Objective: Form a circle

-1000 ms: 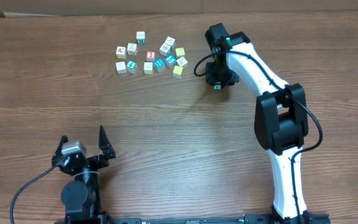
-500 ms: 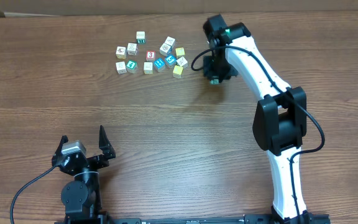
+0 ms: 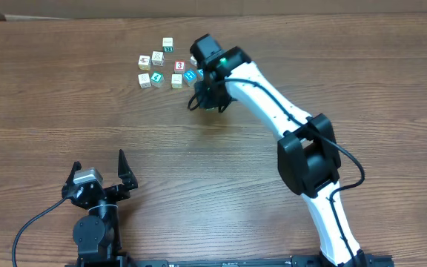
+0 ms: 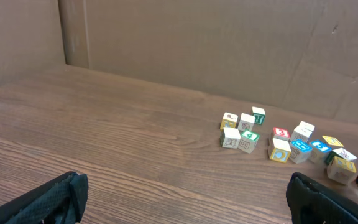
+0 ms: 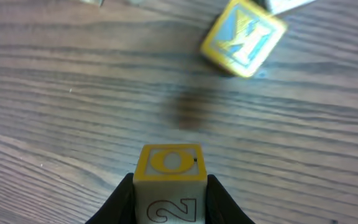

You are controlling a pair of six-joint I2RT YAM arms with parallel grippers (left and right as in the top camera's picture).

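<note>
1. Table: wood.
2. Left gripper: jaws spread wide, empty, well apart from the red number cube.
3. Right gripper: narrowed on a yellow-edged cube, just right of the red number cube.
4. Circle: tight four-cube cluster just left of the red number cube.

Step, as judged: placing a cube. The next move calls for setting it against the cluster without nudging its neighbours.

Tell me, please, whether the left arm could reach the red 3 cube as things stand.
Probably, at a stretch: the red 3 cube lies uncovered across bare table from the left tool, though the right arm hangs close beside it.
</note>
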